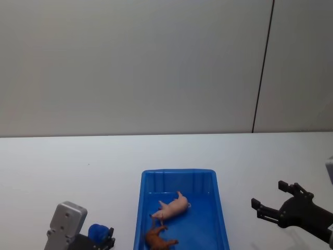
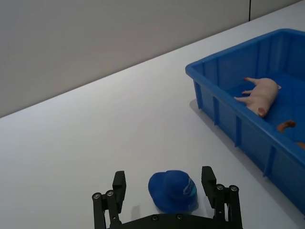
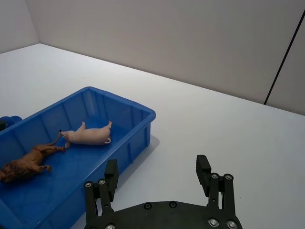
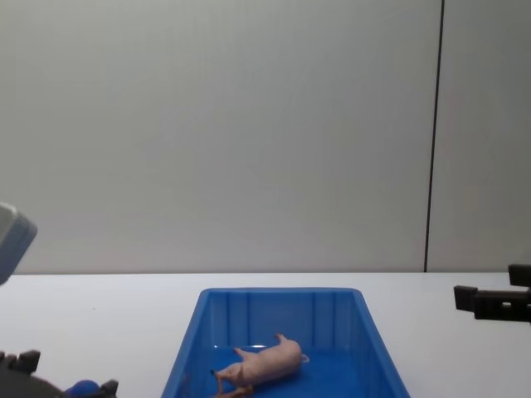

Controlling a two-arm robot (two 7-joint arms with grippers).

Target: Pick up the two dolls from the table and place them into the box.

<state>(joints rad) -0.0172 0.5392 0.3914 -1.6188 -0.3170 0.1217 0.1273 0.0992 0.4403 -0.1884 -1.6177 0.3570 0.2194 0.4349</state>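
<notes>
1. Head view sets the box [image 1: 179, 177] near the front edge of the table [image 1: 78, 161], about midway across; the pig [image 1: 172, 208] lies on its side in the middle of the box floor; the lion [image 1: 157, 240] lies at the near end, just beside the pig's head.
2. Left of the box, by the front edge, the left gripper [image 1: 99, 237] has its fingers spread wide on either side of the blue toy [image 1: 98, 230]; the left wrist view shows what the head view cannot, that the blue toy [image 2: 172, 191] rests on the table between the fingers [image 2: 208, 180] with a gap on each side, apart from both.
3. Right of the box, the right gripper [image 1: 273, 200] hovers with its fingers parted and nothing in them; the right wrist view confirms bare table between its fingers [image 3: 203, 169].
4. Chest view shows the pig [image 4: 265, 363] side-on inside the box [image 4: 282, 303]; the lion is mostly cut off there, while the right wrist view shows the whole lion [image 3: 24, 164] stretched along the box floor.
</notes>
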